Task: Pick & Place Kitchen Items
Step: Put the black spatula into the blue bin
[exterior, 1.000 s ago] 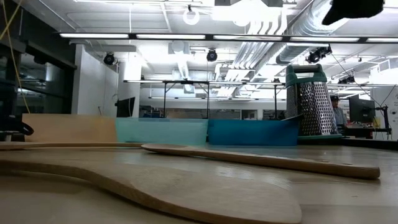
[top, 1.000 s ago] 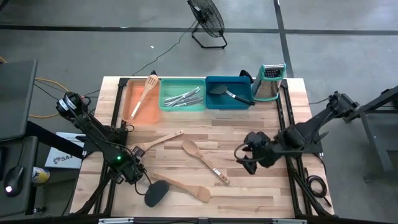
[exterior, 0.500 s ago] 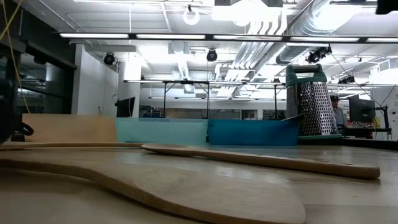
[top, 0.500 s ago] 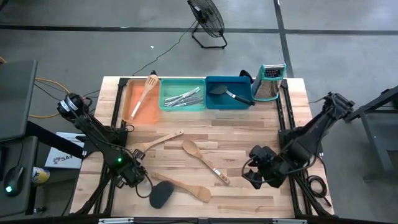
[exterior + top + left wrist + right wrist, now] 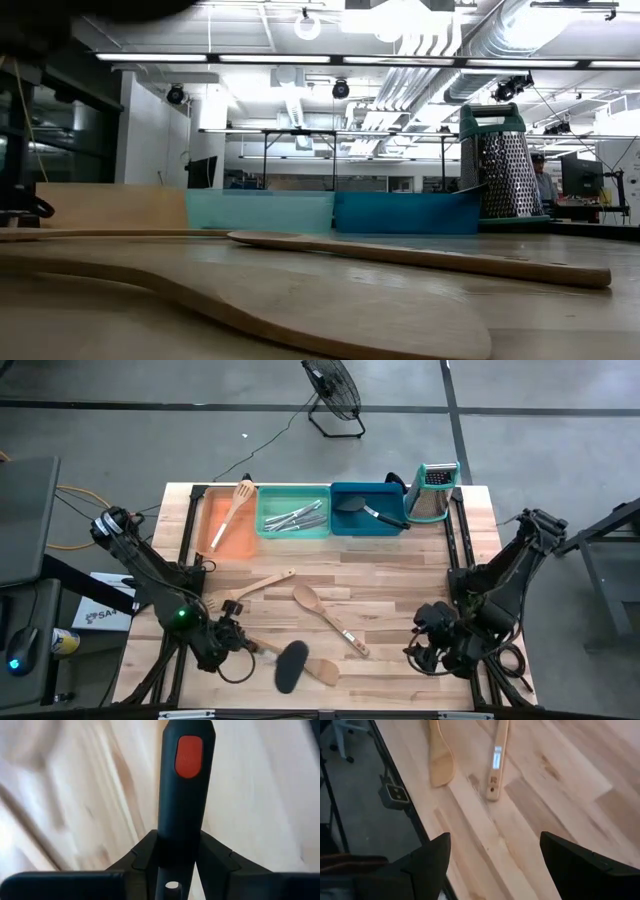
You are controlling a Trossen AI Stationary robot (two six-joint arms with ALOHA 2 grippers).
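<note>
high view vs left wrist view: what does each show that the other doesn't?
Only the high view: the orange tray, green tray and blue tray, the steel box grater, the loose pale wooden spoon, the black turner's oval head and the waiting right gripper at the table's near right edge.
Only the left wrist view: the orange-red oval patch on the black turner handle, clamped between the fingers.
Both: the left gripper holding that turner over the wooden table.

Wood-plank table (image 5: 400, 575): orange tray (image 5: 222, 520), green tray (image 5: 293, 510), blue tray (image 5: 367, 508), steel grater (image 5: 432, 490) along far edge. Three wooden utensils (image 5: 325, 615) lie mid-table, between the two grippers' fingers.
</note>
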